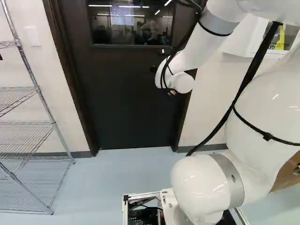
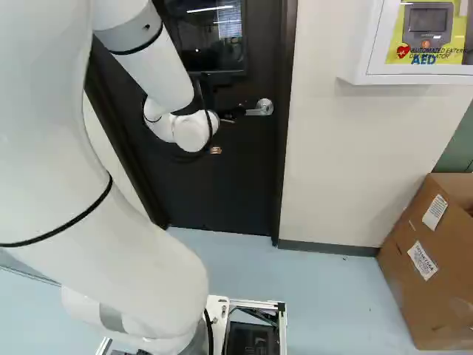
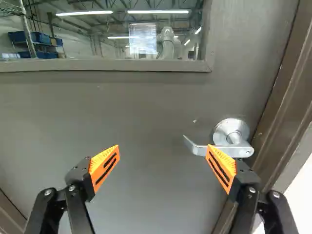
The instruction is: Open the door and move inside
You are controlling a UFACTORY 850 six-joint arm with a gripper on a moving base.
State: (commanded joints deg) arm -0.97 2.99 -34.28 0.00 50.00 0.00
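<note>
The gripper [image 2: 224,133] is in front of the dark door [image 2: 240,177], beside its silver lever handle [image 2: 261,108]. In the wrist view the gripper [image 3: 163,147] stands wide open with nothing between its orange pads. One finger overlaps the lever handle [image 3: 222,149], whose free end points inward over the gap between the fingers; whether they touch I cannot tell. The round base of the handle shows beyond that finger. The door [image 1: 126,103] stands closed in its frame, with a window above. In the left base view my arm hides the handle.
A wire shelf [image 1: 28,123] stands left of the door. Right of it, a white AED cabinet [image 2: 362,63] hangs on the wall and a cardboard box [image 2: 421,259] sits on the floor. The brown door frame [image 3: 280,117] runs close beside the handle.
</note>
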